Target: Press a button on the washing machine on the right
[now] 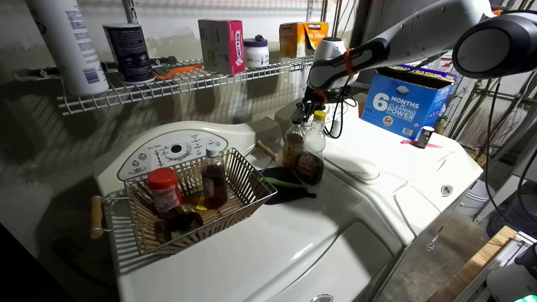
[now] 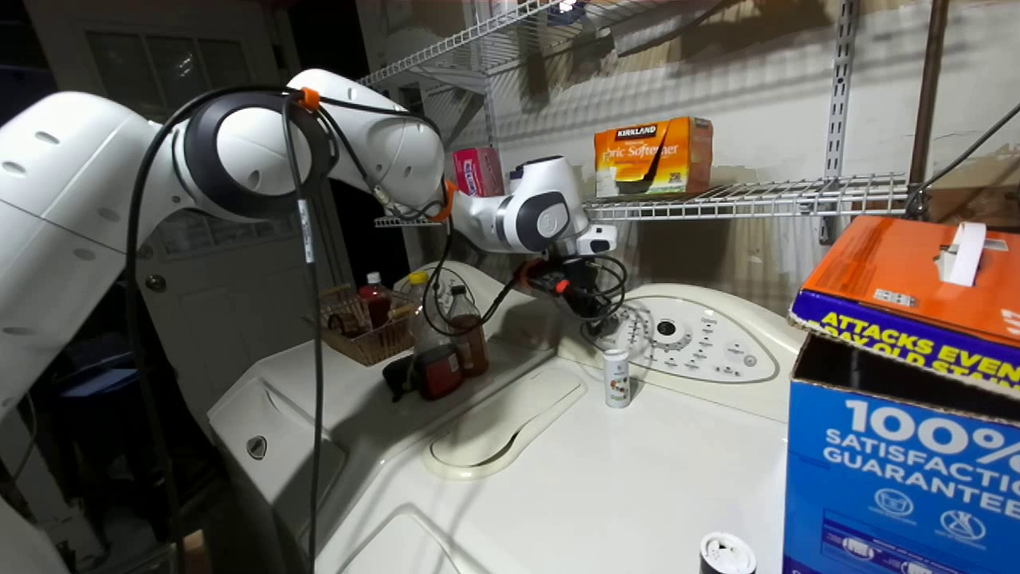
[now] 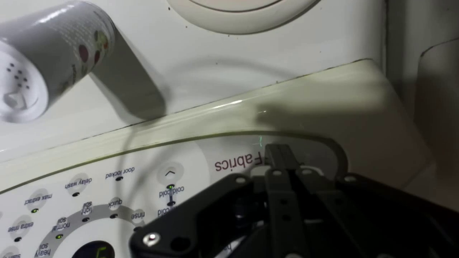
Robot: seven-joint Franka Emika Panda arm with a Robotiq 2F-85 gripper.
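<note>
The washing machine is the white machine on the right in an exterior view (image 1: 402, 172), and it fills the foreground in an exterior view (image 2: 637, 478). Its arched control panel (image 2: 705, 339) has a central round display and small buttons. In the wrist view the panel (image 3: 193, 161) appears upside down, with a lit display and some green lights. My gripper (image 3: 281, 147) is shut with its fingertips together and nothing between them. It is over the panel's end, beside the word Fabrics, and hides part of the labels there. Whether the tips touch the panel cannot be told. The gripper also shows in both exterior views (image 1: 308, 117) (image 2: 594, 323).
A white shaker can (image 2: 617, 381) stands in front of the panel. A blue box (image 1: 394, 105) and a small dark can (image 1: 425, 137) are on the washer. Bottles (image 1: 312, 161) and a wire basket (image 1: 235, 220) are on the dryer (image 1: 235, 264). A wire shelf (image 2: 757, 203) hangs above.
</note>
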